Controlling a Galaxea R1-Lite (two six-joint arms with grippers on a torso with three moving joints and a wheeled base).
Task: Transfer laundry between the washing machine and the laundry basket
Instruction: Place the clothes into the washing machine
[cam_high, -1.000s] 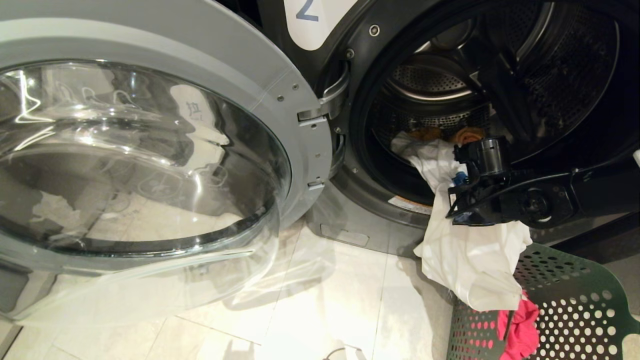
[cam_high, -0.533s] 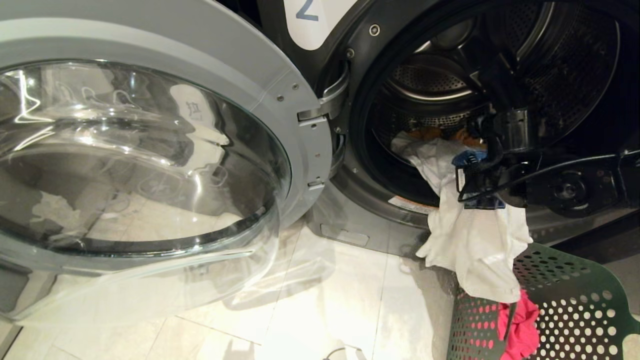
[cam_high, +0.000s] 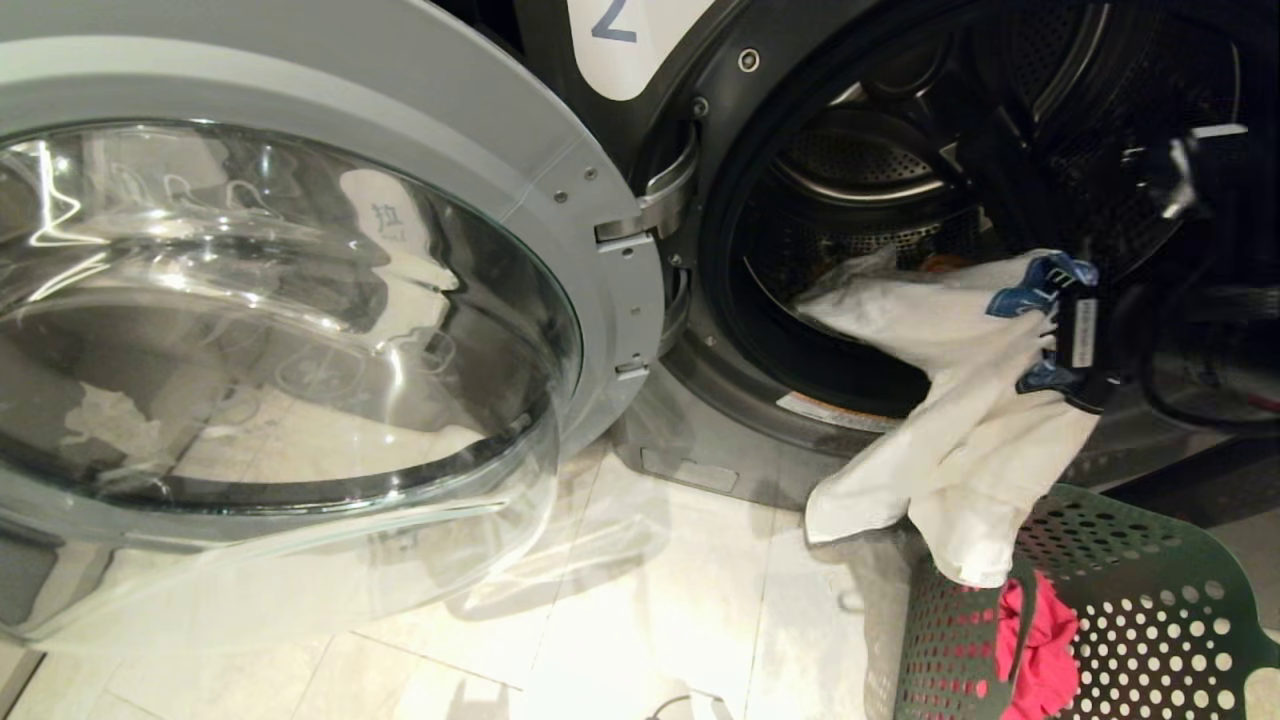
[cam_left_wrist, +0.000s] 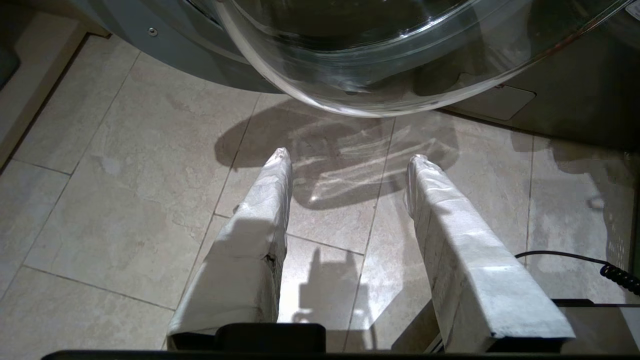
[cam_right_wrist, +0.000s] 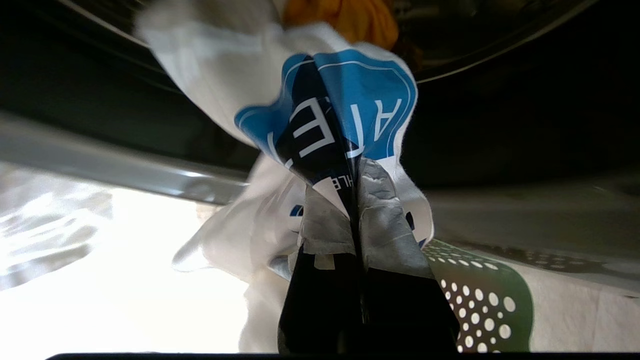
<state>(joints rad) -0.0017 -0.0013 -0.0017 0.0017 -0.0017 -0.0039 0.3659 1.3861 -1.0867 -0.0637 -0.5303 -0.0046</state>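
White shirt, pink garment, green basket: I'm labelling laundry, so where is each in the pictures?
White shirt (cam_high: 960, 440): head view, on the hanging cloth below the drum opening.
Pink garment (cam_high: 1040, 640): head view, on the fold inside the basket.
Green basket (cam_high: 1150, 600): head view, on its holed wall.

A: Bright light washes the floor tiles, and glare streaks the glass door.

B: Beside that door the drum is dim. The right gripper there is motion-blurred.

A: Under the door, the left gripper casts sharp shadows on the tiles.
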